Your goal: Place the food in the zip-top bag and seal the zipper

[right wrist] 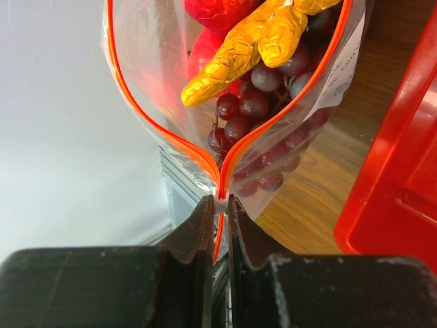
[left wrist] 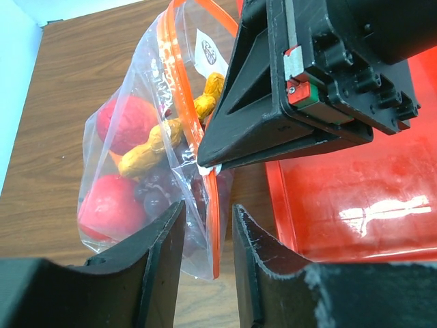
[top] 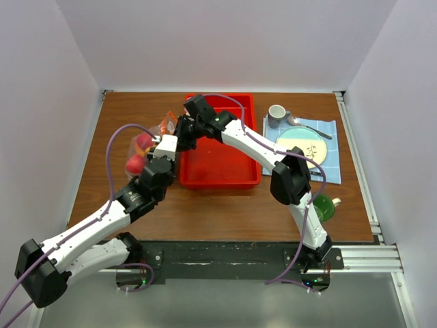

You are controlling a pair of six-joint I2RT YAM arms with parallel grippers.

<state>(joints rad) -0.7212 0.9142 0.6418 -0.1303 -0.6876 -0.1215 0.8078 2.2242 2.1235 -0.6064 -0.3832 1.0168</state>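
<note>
Two round red fruits [left wrist: 113, 208], crinkly clear bag [left wrist: 147, 68], orange zipper [left wrist: 213, 232]

One zip-top bag [left wrist: 153, 68], two red fruits [left wrist: 126, 123] [left wrist: 109, 208], one red tray [top: 218, 181].

Saw a glossy red tray [top: 218, 164] on a brown wood-grain table [top: 225, 212]. Left of the tray, noted a clear zip-top bag [left wrist: 147, 75] edged by an orange-red zipper [left wrist: 213, 246] and bearing a white label [left wrist: 208, 49] with dark print. Through the plastic, made out round red fruits [left wrist: 109, 208], a yellow-orange cluster [right wrist: 239, 48] and dark purple grapes [right wrist: 254, 102]. Found black on the left gripper [left wrist: 208, 212] and right gripper [right wrist: 220, 201], white and black on the arms [top: 89, 236], lilac on their cables [top: 113, 147]. Right of the tray, picked out a light blue cloth [top: 328, 130], a pale yellow and green plate [top: 293, 152], a grey mug [top: 276, 115] and a green cup [top: 322, 207].
</note>
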